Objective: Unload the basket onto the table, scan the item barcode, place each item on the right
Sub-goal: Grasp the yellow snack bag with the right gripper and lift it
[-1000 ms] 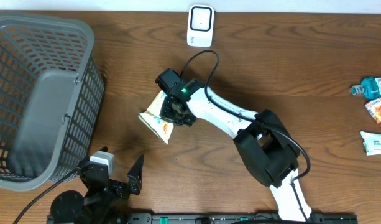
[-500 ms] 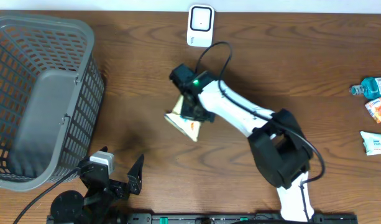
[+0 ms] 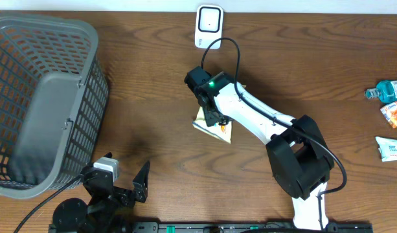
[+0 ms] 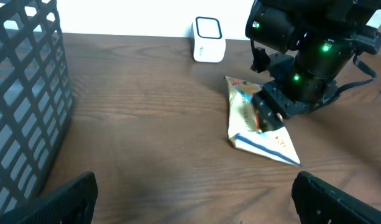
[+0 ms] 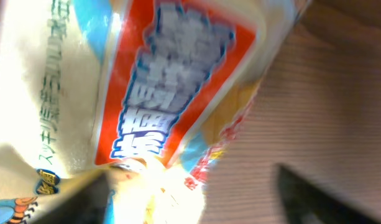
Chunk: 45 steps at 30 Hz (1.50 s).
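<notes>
Snack packet (image 3: 215,129), flat on surface (image 3: 140,84) before scanner (image 3: 209,26); right pincer (image 5: 190,190) spread wide over it, gripping nothing; left pincer (image 4: 196,199) wide, empty.

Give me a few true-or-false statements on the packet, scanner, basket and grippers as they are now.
The snack packet lies on the table, outside the basket. True.
The scanner sits inside the basket. False: it stands on the table's far edge.
The left gripper is shut on the snack packet. False: it is open, empty, well apart from it.
The right gripper is over the snack packet, jaws open. True.
The blue bottle lies in the basket. False: it lies at the table's right edge.
</notes>
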Available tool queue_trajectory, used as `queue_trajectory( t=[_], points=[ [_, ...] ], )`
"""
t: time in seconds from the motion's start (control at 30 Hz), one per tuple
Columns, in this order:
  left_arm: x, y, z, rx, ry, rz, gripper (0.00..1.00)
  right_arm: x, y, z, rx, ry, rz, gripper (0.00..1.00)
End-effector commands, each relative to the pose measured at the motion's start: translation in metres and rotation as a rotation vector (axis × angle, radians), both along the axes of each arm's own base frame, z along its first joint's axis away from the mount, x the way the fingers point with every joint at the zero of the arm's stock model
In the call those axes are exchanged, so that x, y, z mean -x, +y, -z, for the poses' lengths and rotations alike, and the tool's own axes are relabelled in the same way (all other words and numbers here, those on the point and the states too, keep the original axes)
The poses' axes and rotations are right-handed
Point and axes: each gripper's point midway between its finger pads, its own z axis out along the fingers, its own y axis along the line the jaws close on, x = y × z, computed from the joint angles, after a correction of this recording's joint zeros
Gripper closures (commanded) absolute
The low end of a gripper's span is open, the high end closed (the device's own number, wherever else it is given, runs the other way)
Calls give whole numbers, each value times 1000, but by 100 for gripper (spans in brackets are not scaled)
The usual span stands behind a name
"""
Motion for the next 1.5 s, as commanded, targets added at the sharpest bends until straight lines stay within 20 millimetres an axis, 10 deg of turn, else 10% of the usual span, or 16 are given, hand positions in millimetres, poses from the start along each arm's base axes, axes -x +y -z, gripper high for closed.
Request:
queue_trajectory(
  t=[0.0, 0.2, 0.4, 0.6, 0.93, 1.17, 1.3, 1.37, 1.47],
  points=[
    [1, -2, -3, 5, -11, 9, 2, -12, 6, -39, -42, -84, -26, 1],
    [1, -2, -3, 5, -11, 9, 2, -11, 48, -62, -280, -129, 55, 1],
    [1, -2, -3, 5, -11, 9, 2, -22, 79, -40, -321, -190, 83, 6],
    [1, -2, -3, 5, -11, 9, 2, -25, 55, 6, -171, -246, 312, 14],
    [1, -2, -3, 5, -11, 9, 2, -44, 34, 12, -69, -387, 384, 16],
    [1, -2, -3, 5, -11, 8, 3, -11, 33, 67, 22, -122, 200, 21],
    [1, -2, -3, 5, -11, 9, 2, 14, 23, 70, 65, 3, 181, 53],
    [1, -2, -3, 5, -11, 9, 2, 30, 22, 71, 62, 85, 189, 92],
    [1, -2, -3, 5, -11, 8, 2, 48, 28, 72, 19, 196, 167, 99]
  ],
)
